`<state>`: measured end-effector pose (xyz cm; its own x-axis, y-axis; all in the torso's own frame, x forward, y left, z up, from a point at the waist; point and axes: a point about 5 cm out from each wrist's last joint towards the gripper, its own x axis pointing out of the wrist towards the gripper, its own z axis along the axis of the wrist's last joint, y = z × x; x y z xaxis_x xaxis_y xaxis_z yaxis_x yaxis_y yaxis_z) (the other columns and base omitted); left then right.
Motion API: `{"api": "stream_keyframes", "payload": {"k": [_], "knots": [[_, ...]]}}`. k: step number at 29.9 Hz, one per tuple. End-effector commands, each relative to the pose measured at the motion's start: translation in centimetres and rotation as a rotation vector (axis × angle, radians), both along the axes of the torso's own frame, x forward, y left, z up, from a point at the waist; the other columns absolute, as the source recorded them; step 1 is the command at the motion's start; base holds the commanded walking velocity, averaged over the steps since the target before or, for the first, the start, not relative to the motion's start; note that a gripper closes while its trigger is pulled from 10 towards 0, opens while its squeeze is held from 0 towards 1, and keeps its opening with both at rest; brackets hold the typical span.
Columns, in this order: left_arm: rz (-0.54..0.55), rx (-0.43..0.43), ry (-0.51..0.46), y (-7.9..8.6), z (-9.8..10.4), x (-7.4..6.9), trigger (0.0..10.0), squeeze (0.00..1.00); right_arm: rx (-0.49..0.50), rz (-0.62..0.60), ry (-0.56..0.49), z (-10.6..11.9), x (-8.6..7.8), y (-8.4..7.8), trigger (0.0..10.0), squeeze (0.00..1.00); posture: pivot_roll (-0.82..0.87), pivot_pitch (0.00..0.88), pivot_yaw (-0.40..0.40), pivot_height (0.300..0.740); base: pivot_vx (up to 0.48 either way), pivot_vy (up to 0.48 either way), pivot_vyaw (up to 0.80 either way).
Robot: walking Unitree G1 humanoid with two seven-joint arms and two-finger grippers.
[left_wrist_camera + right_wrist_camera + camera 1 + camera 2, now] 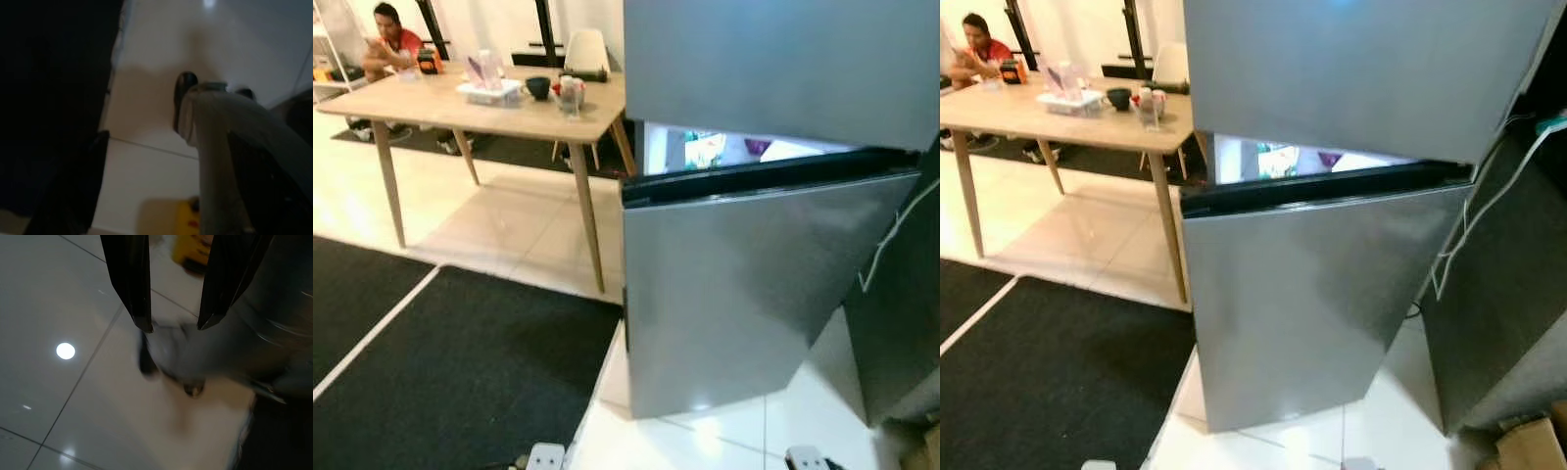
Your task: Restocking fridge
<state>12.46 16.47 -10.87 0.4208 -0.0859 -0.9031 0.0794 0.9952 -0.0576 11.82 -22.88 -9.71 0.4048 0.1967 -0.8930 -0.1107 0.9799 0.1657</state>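
Right hand (173, 325) hanging low — fingers apart, empty.

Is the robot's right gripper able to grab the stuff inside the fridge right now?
Probably not yet. The right gripper hangs open, pointing at the floor tiles, and the lower fridge door is only ajar, covering most of the inside.

**Fridge: lower door ajar**

The fridge (773, 196) is a two-door unit in brushed silver, occupying the centre and right of the frame. The upper door (783, 59) is closed flush. The lower door (744, 294) stands partly open, swung outward at an angle, with a dark gasket along its top edge. A lit interior strip (724, 149) shows coloured items, indistinct.
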Motion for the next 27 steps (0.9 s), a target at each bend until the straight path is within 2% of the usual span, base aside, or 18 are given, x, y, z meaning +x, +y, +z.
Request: {"api": "stream_keyframes", "payload": {"k": [1, 3, 8, 14, 27], "knots": [[-0.005, -0.001, 0.054, -0.17, -0.46, -1.45, 10.0, 0.00, -0.007, 0.010, -0.015, 0.18, 0.57, -0.02, 10.0, 0.00, -0.09, 0.000, 0.000, 0.740, 0.000, 0.000, 0.71], [-0.005, 0.000, 0.054, -0.15, -0.47, -1.45, 10.0, 0.00, -0.012, 0.006, -0.013, 0.16, 0.54, -0.05, 10.0, 0.00, -0.09, 0.000, 0.000, 0.740, 0.000, 0.000, 0.71], [-0.007, 0.004, 0.065, -0.18, -0.51, -1.55, 10.0, 0.00, -0.056, 0.017, -0.010, 0.14, 0.48, -0.32, 10.0, 0.00, -0.09, 0.000, -0.004, 0.740, 0.000, 0.000, 0.00], [0.000, 0.000, 0.057, -0.16, -0.47, -1.43, 10.0, 0.00, -0.051, 0.021, -0.014, 0.12, 0.53, -0.13, 10.0, 0.00, -0.09, 0.000, -0.006, 0.740, 0.000, 0.000, 0.00], [-0.009, 0.000, 0.057, -0.14, -0.46, -1.41, 10.0, 0.00, -0.048, 0.028, -0.020, 0.12, 0.66, 0.09, 10.0, 0.00, -0.09, 0.000, -0.004, 0.740, 0.274, 0.000, 0.00]]}}
